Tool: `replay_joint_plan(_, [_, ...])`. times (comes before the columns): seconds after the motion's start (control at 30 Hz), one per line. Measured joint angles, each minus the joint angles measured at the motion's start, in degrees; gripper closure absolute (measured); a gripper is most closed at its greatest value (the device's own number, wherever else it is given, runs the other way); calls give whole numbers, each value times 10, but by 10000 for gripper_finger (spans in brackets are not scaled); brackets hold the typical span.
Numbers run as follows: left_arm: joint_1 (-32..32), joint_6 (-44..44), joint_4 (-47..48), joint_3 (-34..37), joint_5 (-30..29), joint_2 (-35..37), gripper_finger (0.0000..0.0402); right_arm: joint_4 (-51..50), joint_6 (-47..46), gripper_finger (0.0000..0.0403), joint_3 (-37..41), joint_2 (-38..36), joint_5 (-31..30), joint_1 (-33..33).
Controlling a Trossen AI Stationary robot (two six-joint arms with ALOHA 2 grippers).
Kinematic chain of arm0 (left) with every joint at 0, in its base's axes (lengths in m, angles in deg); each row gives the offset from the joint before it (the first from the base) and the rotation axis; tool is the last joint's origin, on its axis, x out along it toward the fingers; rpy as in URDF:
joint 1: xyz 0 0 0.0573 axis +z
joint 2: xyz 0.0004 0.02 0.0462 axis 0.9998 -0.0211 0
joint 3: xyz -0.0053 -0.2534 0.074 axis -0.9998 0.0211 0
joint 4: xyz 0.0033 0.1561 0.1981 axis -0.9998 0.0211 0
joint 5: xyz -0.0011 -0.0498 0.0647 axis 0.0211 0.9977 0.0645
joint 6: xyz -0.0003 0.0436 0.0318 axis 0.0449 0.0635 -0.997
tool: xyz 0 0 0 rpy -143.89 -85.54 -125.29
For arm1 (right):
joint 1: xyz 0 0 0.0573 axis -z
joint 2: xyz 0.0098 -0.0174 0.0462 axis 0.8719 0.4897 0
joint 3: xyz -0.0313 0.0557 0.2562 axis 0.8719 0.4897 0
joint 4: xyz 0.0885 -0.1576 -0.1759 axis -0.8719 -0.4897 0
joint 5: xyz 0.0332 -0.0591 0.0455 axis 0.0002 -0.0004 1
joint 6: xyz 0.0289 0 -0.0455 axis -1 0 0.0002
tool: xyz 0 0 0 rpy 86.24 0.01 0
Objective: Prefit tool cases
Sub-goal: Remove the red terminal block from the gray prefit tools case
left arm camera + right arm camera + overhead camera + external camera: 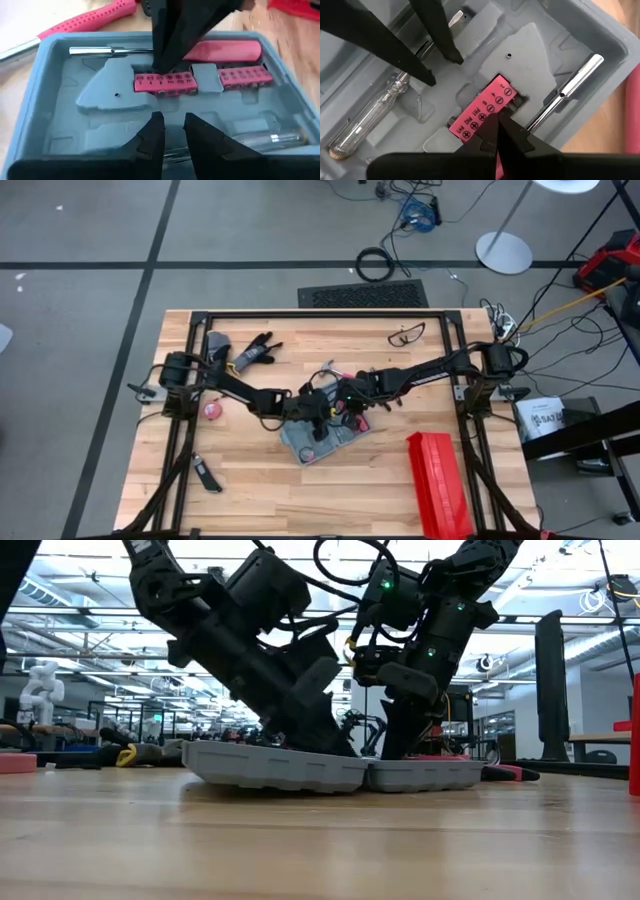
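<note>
The blue-grey tool case lies open on the table's middle, its grey moulded tray up. In the tray sit a pink bit holder, a second one and a pink-handled driver with a chrome shaft. My left gripper reaches into the tray, part open over a clear-handled screwdriver. My right gripper is shut, and its tips are down on the pink bit holder. My left gripper is part open over the clear-handled screwdriver, at its metal shaft, between handle and flat tip. The fingers slant down into the tray and lie across the shaft. The screwdriver lies low along the tray, its handle near the case wall. My right gripper presses its shut fingertips onto the long edge of the pink bit holder, coming steeply from above. The holder lies flat in its slot in the tray.
A long red ribbed box stands at the near right. Black gloves and glasses lie toward the far edge. A pink round thing and a small dark tool lie left. A pink-handled tool lies beside the case.
</note>
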Motion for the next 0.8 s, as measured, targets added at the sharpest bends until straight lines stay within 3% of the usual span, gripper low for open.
replay_joint_plan(0.8, [-1, -8, -20, 3, 10, -23, 316, 95, 15, 403, 4, 3, 118, 29])
